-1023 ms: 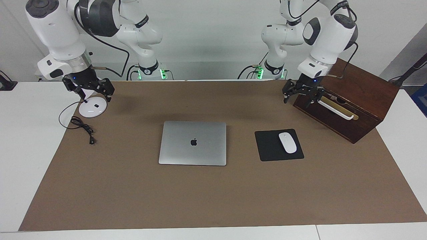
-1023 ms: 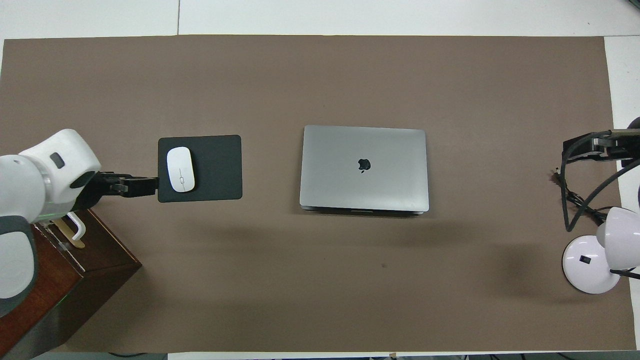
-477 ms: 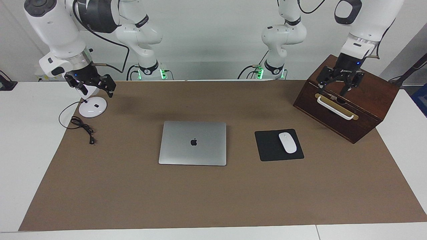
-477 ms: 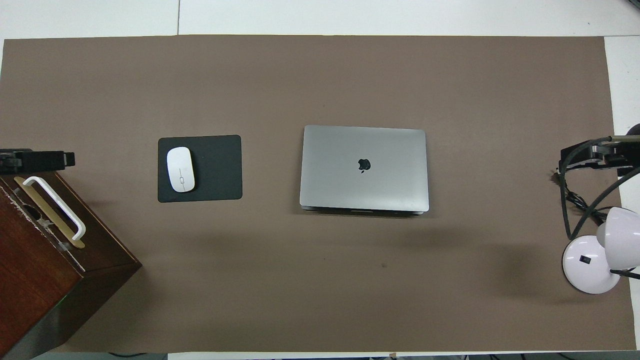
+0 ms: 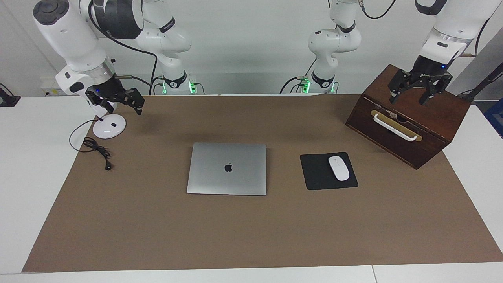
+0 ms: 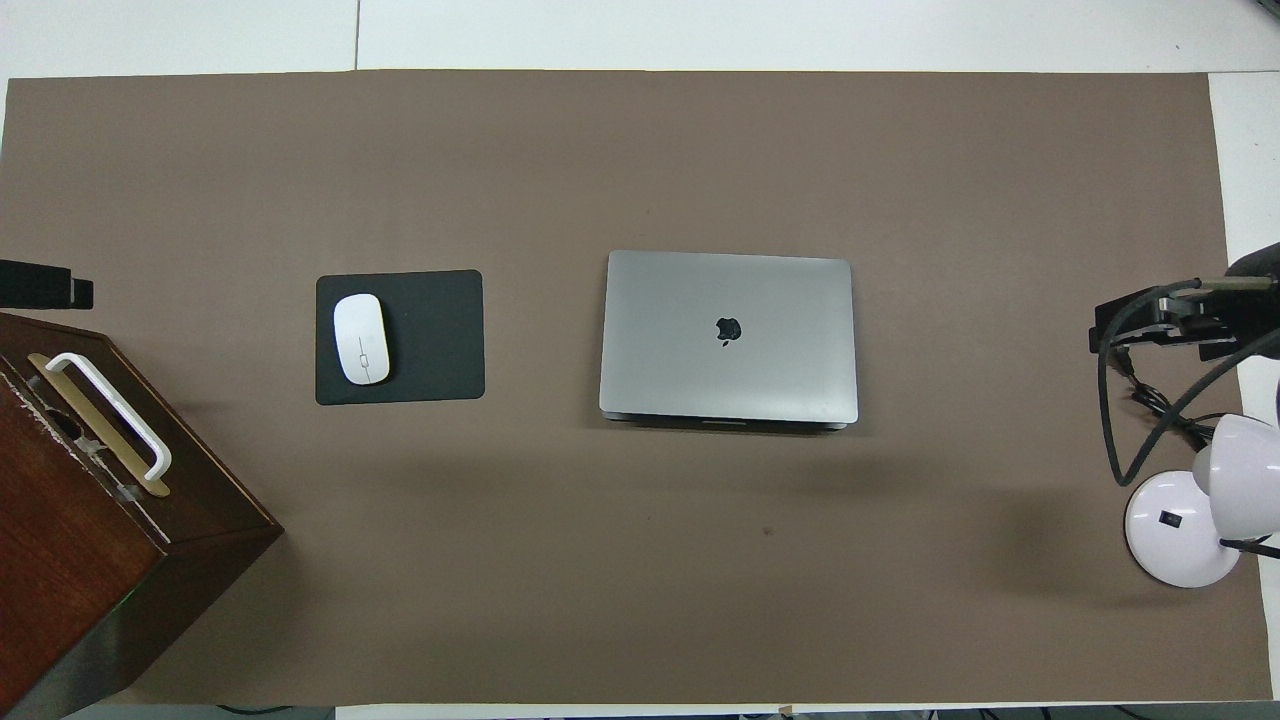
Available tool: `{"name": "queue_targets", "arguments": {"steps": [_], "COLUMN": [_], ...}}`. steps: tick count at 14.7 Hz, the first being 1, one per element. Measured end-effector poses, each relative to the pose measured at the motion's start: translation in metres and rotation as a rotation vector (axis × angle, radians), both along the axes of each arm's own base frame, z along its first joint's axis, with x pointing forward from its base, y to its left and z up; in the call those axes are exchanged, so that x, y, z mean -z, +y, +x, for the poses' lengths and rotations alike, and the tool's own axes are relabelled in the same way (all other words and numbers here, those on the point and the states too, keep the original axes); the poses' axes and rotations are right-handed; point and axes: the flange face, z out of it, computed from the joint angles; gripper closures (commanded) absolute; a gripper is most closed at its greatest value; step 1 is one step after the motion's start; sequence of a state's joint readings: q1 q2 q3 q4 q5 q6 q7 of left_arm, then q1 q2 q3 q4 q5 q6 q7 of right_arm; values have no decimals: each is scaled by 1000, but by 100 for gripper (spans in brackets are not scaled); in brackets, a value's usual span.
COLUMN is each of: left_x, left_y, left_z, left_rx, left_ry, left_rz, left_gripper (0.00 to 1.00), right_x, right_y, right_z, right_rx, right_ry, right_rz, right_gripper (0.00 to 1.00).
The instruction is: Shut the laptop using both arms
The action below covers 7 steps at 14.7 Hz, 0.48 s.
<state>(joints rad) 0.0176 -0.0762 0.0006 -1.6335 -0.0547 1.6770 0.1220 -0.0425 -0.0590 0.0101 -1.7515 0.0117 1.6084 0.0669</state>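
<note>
Brown mat [image 5: 251, 228] bare around shut laptop [image 5: 227, 168].

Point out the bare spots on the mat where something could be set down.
Bare mat: the wide strip farther from the robots than the laptop and mouse pad, and the stretch nearer the robots than the laptop. Crowded: the wooden box end, and the lamp base with its cable.

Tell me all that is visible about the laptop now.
The laptop is thin, silver-grey and metal-looking, with a dark apple logo on its lid. The lid is fully shut and it lies flat on the brown mat, mid-table, beside the black mouse pad. Nothing else touches it.
</note>
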Motion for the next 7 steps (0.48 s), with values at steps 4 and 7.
{"name": "queue_targets", "arguments": {"steps": [4, 7], "left_x": [17, 26], "left_y": [-2, -5], "left_z": [4, 6], "left_rx": [3, 8], "left_ry": [32, 49], "left_rz": [0, 0], "left_gripper": [0, 0], "right_x": [-1, 2], "right_y": [-8, -12], "right_z": [-3, -7], "right_rx": [9, 11], "right_ry": [0, 8], "right_rz": [1, 2], "right_gripper": [0, 0]}}
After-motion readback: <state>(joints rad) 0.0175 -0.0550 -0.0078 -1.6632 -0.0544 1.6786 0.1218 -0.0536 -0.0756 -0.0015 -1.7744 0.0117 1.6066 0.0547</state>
